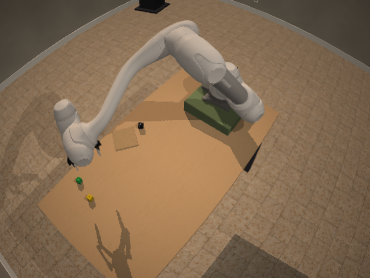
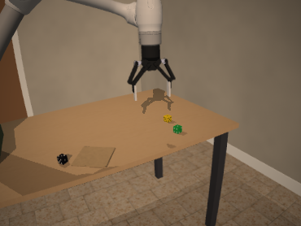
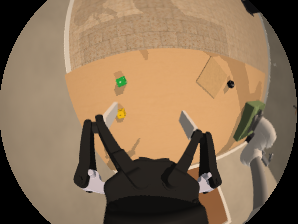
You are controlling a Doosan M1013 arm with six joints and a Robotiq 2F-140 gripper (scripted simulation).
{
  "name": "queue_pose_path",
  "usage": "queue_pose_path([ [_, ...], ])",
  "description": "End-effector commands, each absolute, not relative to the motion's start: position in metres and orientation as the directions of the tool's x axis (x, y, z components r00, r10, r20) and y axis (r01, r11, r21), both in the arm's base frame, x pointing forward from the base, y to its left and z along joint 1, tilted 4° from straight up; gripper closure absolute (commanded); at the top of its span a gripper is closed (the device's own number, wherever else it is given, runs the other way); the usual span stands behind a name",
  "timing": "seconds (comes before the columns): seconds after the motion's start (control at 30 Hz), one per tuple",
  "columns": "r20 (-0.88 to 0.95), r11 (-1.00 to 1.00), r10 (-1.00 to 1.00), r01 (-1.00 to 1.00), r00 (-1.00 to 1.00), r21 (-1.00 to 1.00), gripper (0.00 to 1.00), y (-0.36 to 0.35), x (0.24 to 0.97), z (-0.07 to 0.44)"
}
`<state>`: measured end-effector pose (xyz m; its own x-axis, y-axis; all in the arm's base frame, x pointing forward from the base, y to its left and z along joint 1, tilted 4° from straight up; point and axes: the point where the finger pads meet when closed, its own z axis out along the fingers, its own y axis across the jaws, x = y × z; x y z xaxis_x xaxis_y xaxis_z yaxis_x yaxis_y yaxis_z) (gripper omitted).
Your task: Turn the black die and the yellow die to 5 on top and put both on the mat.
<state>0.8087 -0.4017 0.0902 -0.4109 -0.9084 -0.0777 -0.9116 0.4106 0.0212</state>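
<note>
The black die (image 1: 141, 125) (image 2: 62, 158) (image 3: 230, 84) stands on the table just beside the mat (image 1: 125, 138) (image 2: 94, 156) (image 3: 212, 77), off it. The yellow die (image 1: 90, 198) (image 2: 167, 118) (image 3: 121, 113) and the green die (image 1: 79, 180) (image 2: 177, 129) (image 3: 121, 81) stand on the table near its far end, away from the mat and apart from each other. The numbers on top are too small to read surely. My gripper (image 2: 152, 97) (image 3: 149, 112) is wide open and empty, high above the table. In the wrist view the yellow die appears beside the left fingertip.
The table (image 1: 165, 185) (image 2: 102, 118) carries the arm's green base block (image 1: 210, 112) (image 3: 249, 120) at its other end, past the black die. The arm reaches over the table from that block. The green die is fairly near a table edge.
</note>
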Motion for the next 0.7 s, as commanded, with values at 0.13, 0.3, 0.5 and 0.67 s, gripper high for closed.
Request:
queue_pose_path([
  [0.13,-0.069,0.583,-0.809,-0.812,-0.583,0.022,0.00,-0.420,0.700,0.095],
  [0.3,-0.067,0.640,-0.765,-0.768,-0.640,0.027,0.00,-0.420,0.652,0.094],
  [0.5,-0.063,0.741,-0.668,-0.671,-0.741,0.036,0.00,-0.410,0.569,0.089],
  [0.67,-0.061,0.782,-0.619,-0.622,-0.783,0.040,0.00,-0.401,0.531,0.085],
])
